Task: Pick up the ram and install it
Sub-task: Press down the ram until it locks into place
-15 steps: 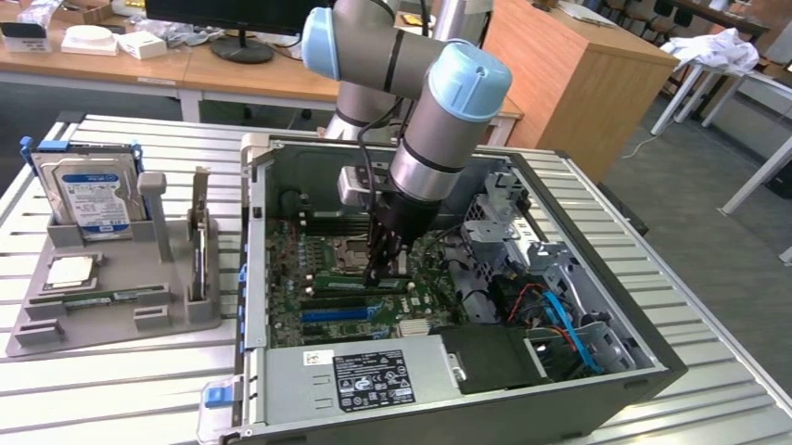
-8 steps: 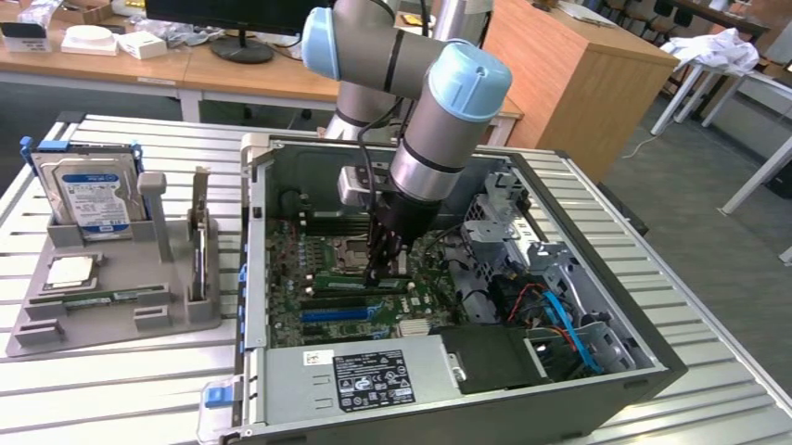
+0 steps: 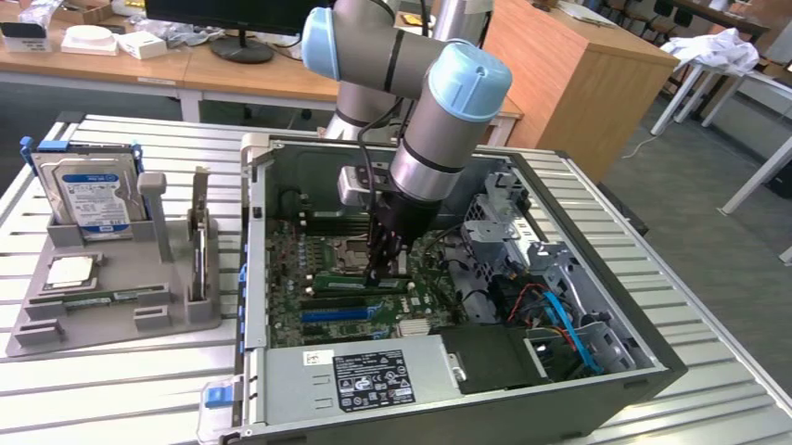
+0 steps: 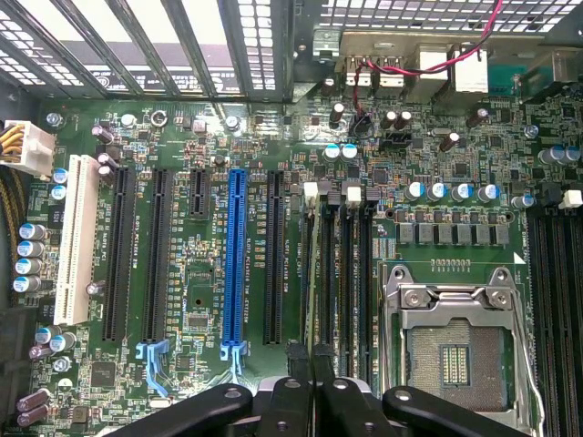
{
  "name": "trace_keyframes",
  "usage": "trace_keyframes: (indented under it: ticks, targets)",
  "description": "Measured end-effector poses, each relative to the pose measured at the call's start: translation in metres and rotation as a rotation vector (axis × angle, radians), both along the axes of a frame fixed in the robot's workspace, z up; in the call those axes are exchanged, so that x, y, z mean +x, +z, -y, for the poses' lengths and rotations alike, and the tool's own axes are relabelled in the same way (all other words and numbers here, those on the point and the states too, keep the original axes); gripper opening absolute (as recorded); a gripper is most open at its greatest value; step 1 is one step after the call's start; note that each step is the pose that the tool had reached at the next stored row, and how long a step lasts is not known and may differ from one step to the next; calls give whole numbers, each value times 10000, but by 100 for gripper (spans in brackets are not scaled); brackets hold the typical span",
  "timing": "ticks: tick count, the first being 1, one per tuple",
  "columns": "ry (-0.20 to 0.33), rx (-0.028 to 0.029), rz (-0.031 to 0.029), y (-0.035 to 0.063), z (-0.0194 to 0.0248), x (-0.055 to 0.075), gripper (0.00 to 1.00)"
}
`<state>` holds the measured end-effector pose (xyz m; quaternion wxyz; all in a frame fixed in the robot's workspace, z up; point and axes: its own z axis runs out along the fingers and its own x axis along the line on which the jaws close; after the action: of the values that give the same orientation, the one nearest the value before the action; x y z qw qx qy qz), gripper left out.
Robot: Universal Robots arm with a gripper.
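Room around the gripper [image 3: 386,266] is tight. It reaches down into the open computer case [image 3: 644,371], with the drive cage [image 3: 502,218] just toward the exterior view's right and the case wall [image 3: 256,232] farther off on the exterior view's left. The grey power supply [image 3: 359,375] closes off the near edge, and blue and red cables [image 3: 563,320] crowd the lower right corner of the case.

In the wrist view the black fingers [image 4: 293,391] are pressed together on the thin top edge of the ram [image 4: 312,273]. It is seen edge-on, standing along the outermost of the memory slots between the long blue slot [image 4: 237,255] and the empty processor socket [image 4: 455,355].

How deep the ram sits cannot be made out. The arm [image 3: 446,120] hides the board behind it. A grey holder [image 3: 74,329] with a hard drive [image 3: 96,199] stands well apart on the table [image 3: 124,399].
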<state>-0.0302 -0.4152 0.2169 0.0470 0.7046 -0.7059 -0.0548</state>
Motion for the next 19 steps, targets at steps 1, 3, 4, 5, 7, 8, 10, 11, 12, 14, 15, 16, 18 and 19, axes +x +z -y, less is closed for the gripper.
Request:
trace_keyframes:
  ticks: [1,3,4,5,7,8,10,11,12,14,15,16,18,19]
  targets:
    - [0,1,1,0,0,0,12]
    - [0,1,0,0,0,0,12]
    - [0,1,0,0,0,0,12]
    - [0,1,1,0,0,0,12]
    - [0,1,0,0,0,0,12]
    - [0,0,0,0,0,0,12]
    - [0,0,0,0,0,0,12]
    - [0,1,0,0,0,0,12]
    - [0,0,0,0,0,0,12]
    - [0,1,1,0,0,0,12]
    - [0,1,0,0,0,0,12]
    - [0,0,0,0,0,0,12]
    - [0,1,0,0,0,0,12]
    - [0,0,0,0,0,0,12]
